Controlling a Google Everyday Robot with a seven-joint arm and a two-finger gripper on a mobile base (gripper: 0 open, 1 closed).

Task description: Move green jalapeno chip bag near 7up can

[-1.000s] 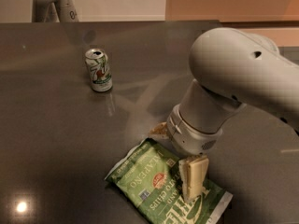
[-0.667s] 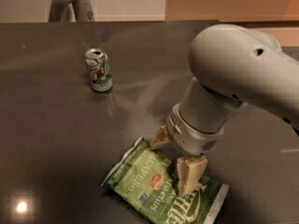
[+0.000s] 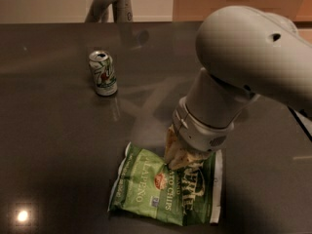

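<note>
The green jalapeno chip bag (image 3: 163, 191) lies on the dark table (image 3: 53, 145) at the front centre, with white lettering and a small red badge. My gripper (image 3: 178, 153) comes down from the big grey-white arm (image 3: 243, 72) and is shut on the bag's upper edge, near its middle. The 7up can (image 3: 103, 73) stands upright at the back left, well apart from the bag and up-left of it. The arm hides the bag's top right corner.
A grey curved metal object (image 3: 109, 1) rises behind the table's far edge at the top centre-left. A bright light reflection (image 3: 22, 216) shows on the tabletop at the front left. The table's right edge runs past the arm.
My gripper has barely moved, but has closed on the bag's upper edge. The bag has turned and slid a little left. The grey object behind has moved right.
</note>
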